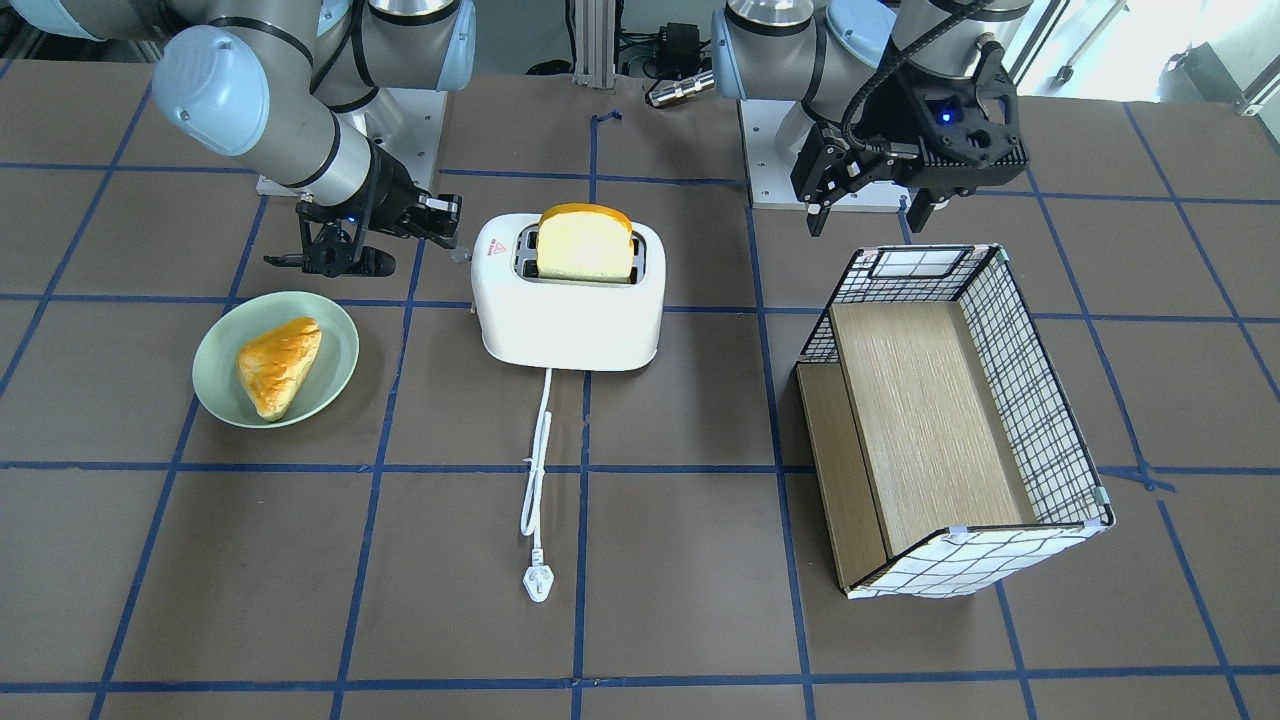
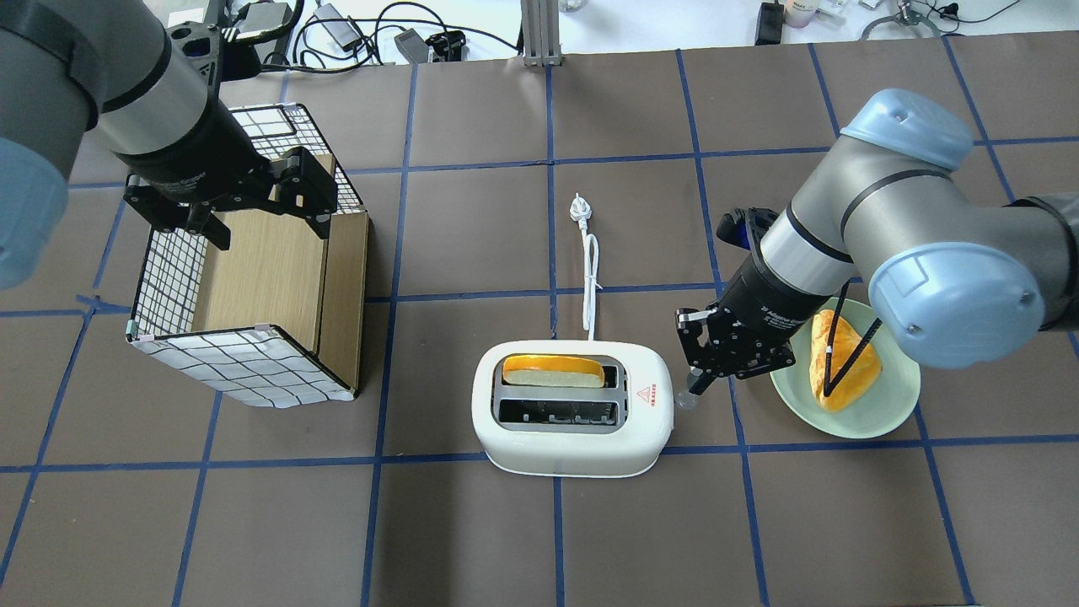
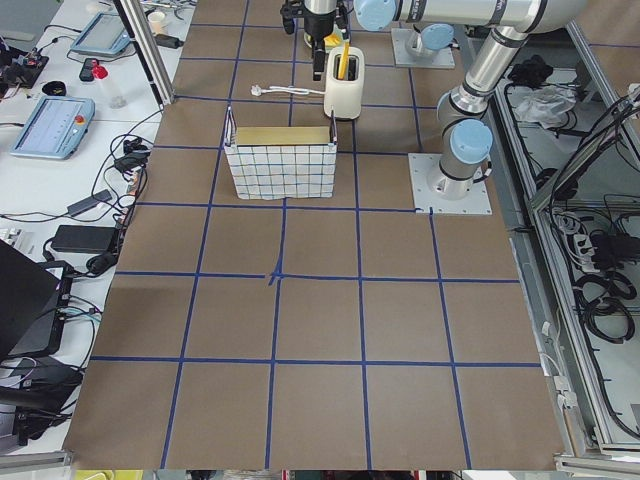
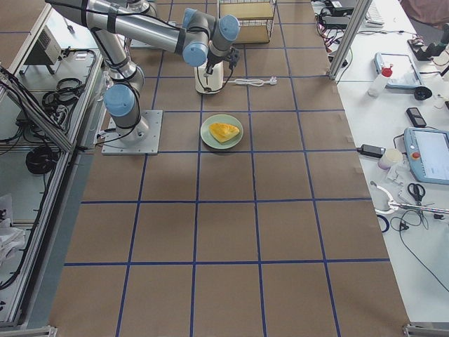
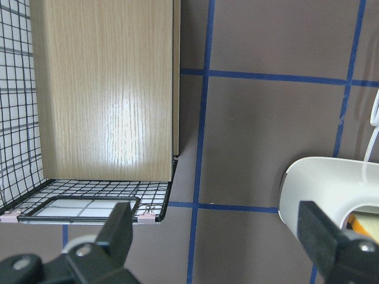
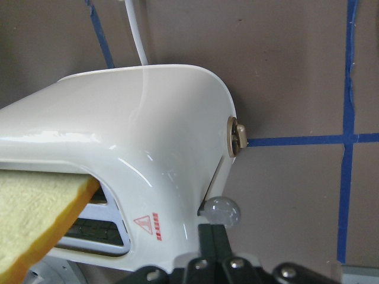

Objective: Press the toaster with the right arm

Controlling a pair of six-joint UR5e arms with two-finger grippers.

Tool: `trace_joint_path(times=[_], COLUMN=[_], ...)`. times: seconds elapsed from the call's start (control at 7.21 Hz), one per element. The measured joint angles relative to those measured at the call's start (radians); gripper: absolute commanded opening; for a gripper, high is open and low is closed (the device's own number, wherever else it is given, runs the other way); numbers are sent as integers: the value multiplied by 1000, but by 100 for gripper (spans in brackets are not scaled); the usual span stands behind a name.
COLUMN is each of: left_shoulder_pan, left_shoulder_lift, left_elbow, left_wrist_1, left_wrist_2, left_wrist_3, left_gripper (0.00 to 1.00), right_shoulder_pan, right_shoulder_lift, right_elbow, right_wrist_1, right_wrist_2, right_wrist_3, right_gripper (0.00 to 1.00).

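White toaster [image 2: 573,421] sits mid-table, slots up, with a slice of bread [image 2: 553,371] poking out of the slot farther from the robot. Your right gripper [image 2: 693,388] is parked at its lever end. Overhead you only get black fingers next to the toaster body. The right wrist view tells you more: the jaws look pinched together with nothing between them. The tip is right at the small clear lever knob [image 6: 222,211], touching it or just short of it, I can't call it. That same view picks up a beige dial [image 6: 237,136] on the end face, which the wider cameras don't resolve. Your left gripper [image 1: 866,215] hovers above the table by the wire basket [image 1: 1040,420], and the left wrist view shows its jaws spread wide and empty. Both side cameras are too far off to read either gripper. From overhead, the right arm [image 2: 851,219] covers part of the green plate [image 2: 893,417] and its cable crosses the pastry [image 2: 860,371], while the front camera shows the plate whole. The cord [image 1: 537,460] runs away from the robot and ends in a loose plug [image 1: 537,583] on the table, well apart from the basket.
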Motion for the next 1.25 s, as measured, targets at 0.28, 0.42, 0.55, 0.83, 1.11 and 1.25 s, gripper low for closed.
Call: trace_joint_path(times=[0.28, 0.42, 0.55, 0.83, 1.11, 1.25], left_shoulder_pan=[0, 0, 0, 0, 0, 0], left_shoulder_lift=[0, 0, 0, 0, 0, 0], left_elbow=[0, 0, 0, 0, 0, 0], left_wrist_1=[0, 0, 0, 0, 0, 0], left_wrist_2=[0, 0, 0, 0, 0, 0], left_wrist_3=[0, 0, 0, 0, 0, 0], left_gripper=[100, 100, 100, 100, 100, 100], right_shoulder_pan=[0, 0, 0, 0, 0, 1], right_shoulder_lift=[8, 9, 9, 11, 11, 12], right_elbow=[15, 17, 18, 26, 54, 62], right_wrist_1=[-1, 0, -2, -18, -55, -65], right_wrist_2=[0, 0, 0, 0, 0, 0], right_wrist_3=[-1, -1, -1, -1, 0, 0], right_gripper=[0, 0, 0, 0, 0, 0])
